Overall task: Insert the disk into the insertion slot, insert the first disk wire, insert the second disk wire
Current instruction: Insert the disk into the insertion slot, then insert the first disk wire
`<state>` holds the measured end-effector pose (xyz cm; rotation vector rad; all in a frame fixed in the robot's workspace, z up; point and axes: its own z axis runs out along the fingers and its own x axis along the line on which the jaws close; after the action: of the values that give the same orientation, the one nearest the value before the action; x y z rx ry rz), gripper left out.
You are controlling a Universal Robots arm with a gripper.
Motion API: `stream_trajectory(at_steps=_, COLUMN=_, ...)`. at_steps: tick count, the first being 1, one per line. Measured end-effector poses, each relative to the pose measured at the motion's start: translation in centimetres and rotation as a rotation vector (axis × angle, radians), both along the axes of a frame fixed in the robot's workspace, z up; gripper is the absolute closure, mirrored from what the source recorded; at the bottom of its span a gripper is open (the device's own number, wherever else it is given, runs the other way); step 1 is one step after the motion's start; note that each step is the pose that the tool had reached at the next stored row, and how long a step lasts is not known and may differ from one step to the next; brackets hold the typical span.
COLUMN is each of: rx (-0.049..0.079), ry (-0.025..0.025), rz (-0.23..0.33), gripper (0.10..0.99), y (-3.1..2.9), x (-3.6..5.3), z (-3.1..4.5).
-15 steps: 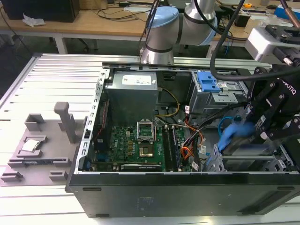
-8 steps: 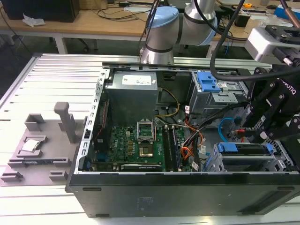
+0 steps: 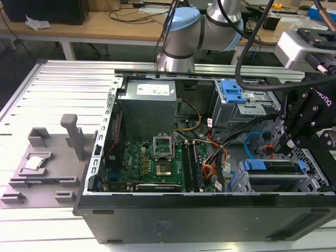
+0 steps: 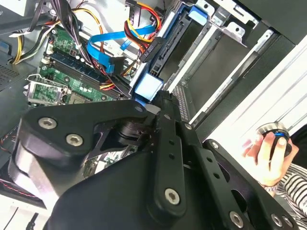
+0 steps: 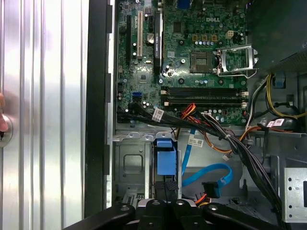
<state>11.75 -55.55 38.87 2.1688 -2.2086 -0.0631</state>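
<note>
Tool (image 3: 285, 143) over the disk (image 3: 273, 167), seated in the insertion slot (image 3: 316, 177), long edge across the exterior view; second disk wire (image 3: 251, 138), orange bundle (image 3: 212, 171) crowd close. Grip: cannot tell.

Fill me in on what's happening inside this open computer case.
A robot arm's gripper hangs close above the disk, which already sits in its blue carrier in the insertion slot. The second disk wire, a blue looped cable, lies beside it, its plug seemingly not yet connected. A person's hand holds a round knob outside the case.
</note>
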Motion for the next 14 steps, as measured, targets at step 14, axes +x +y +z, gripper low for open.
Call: stream_trajectory(at_steps=14, rx=0.000, ry=0.0000, rz=0.000, gripper=0.980, y=0.10, x=0.69, z=-0.11)
